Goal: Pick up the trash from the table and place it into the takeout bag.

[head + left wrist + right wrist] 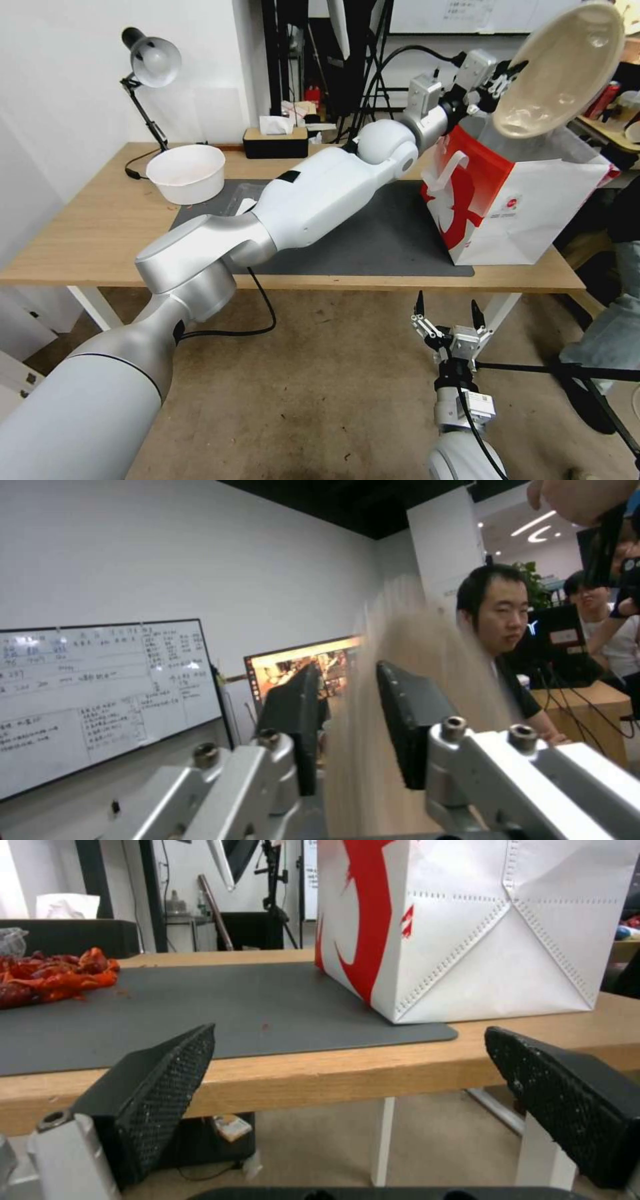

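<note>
Wood table (87, 227), left gripper (497, 80) raised, releasing dish (567, 67)

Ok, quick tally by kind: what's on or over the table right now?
Dishes: 2, a white bowl and a beige dish just released by the left gripper above the takeout bag.
Bags: 1, that takeout bag.
Red scrap piles: 1.
Tissue boxes: 1.
Lamps: 1.
Total: 6.
The right gripper hangs open in front of the table edge.

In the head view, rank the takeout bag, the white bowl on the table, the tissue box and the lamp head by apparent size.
1. takeout bag
2. white bowl
3. tissue box
4. lamp head; similar to the tissue box and farther back, so this order is unsure.
</note>
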Robot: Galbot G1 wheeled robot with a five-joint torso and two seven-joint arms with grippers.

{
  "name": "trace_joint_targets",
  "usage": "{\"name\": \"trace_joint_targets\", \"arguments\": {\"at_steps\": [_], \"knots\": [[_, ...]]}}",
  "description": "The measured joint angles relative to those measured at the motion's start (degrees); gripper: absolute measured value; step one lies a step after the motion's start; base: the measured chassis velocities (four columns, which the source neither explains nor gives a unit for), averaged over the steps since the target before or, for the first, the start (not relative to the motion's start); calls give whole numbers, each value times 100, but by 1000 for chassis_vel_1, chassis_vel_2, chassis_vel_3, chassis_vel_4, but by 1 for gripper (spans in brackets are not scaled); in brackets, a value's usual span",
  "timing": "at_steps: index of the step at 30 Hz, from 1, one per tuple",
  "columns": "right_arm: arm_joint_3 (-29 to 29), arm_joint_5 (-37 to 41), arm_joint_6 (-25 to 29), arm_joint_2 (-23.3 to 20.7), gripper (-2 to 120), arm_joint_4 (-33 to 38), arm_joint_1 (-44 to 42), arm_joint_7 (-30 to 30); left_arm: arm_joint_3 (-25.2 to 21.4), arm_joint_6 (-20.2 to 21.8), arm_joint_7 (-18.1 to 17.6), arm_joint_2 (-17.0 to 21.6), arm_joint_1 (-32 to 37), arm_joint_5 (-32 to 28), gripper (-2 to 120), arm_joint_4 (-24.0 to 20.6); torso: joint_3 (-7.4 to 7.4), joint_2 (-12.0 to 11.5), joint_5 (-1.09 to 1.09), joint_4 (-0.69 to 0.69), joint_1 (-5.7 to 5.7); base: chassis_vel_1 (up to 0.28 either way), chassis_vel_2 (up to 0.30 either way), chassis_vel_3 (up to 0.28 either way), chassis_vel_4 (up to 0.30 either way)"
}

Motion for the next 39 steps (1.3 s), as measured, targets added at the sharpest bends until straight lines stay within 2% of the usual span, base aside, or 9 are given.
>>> {"name": "trace_joint_targets", "arguments": {"at_steps": [6, 9, 10, 13, 15, 18, 22, 27, 39], "knots": [[-18, -1, 1, 22, 100, -8, 11, 0, -8, 5, -42, 10, 55, 1, 44, -88, 0, 1, 0, 0, 0, 0, 0, 0, 0], [-20, -9, 1, 28, 100, -8, 5, 1, -97, 0, -135, 83, 137, -27, 61, -257, 0, 1, 0, -2, 0, 0, 0, 0, 0], [-20, -9, 1, 28, 100, -8, 5, 1, -97, 0, -135, 83, 137, -27, 61, -257, 0, 1, 0, -2, 0, 0, 0, 0, 0], [-15, -19, 1, 23, 100, 6, -9, 1, -238, 74, -352, 401, 303, -166, 76, -659, 0, 1, -1, -1, 0, 0, 0, 0, 0], [-14, -22, 1, 25, 100, 6, -10, 2, -264, 92, -400, 517, 359, -201, 79, -751, 0, 1, -1, 0, -1, 0, 0, 0, 0], [-15, -37, 1, 40, 100, 6, -25, 5, -403, 121, -492, 905, 588, -244, 94, -958, 0, 1, -2, 1, 0, 0, 0, 0, 0], [-9, -53, 1, 54, 100, 9, -43, 11, -606, 169, -582, 1269, 863, -313, 99, -1205, 0, 1, -2, 0, 0, 0, 0, 0, 0], [-6, -71, 1, 55, 100, 14, -49, 15, -775, 200, -633, 1604, 1138, -339, 100, -1429, 0, 1, -2, 0, 0, 0, 0, 0, 0], [-72, -121, -11, 84, 100, -2, -28, 17, -1459, 341, -820, 2731, 2195, -335, 100, -2392, 0, 1, -1, -2, 0, 0, 0, 0, 0]]}}
